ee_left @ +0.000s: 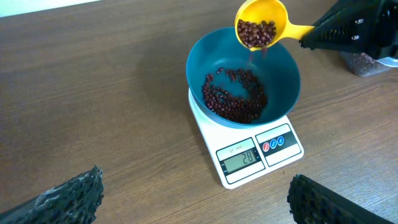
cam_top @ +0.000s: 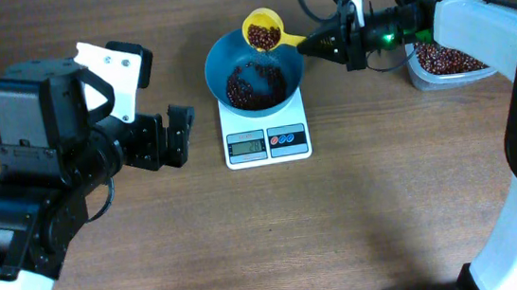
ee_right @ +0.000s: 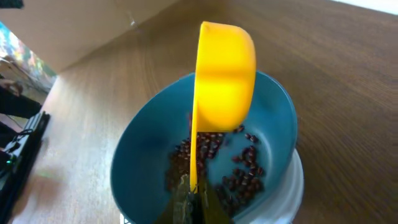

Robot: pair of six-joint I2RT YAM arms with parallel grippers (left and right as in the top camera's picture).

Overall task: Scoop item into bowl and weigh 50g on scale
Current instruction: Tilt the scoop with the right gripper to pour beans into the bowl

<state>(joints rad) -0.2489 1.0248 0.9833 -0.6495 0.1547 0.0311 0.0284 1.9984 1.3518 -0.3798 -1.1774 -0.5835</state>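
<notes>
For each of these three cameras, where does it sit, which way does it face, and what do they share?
Overhead: above the table, looking straight down; both arms show, left gripper open, right gripper holding the yellow scoop.
Left wrist: on the left arm, facing across toward scale and blue bowl; its two dark fingertips at the bottom corners.
Right wrist: behind the scoop, looking along its handle down into the bowl; its fingers at the bottom edge.
Shared: all three see scoop, bowl and beans.
</notes>
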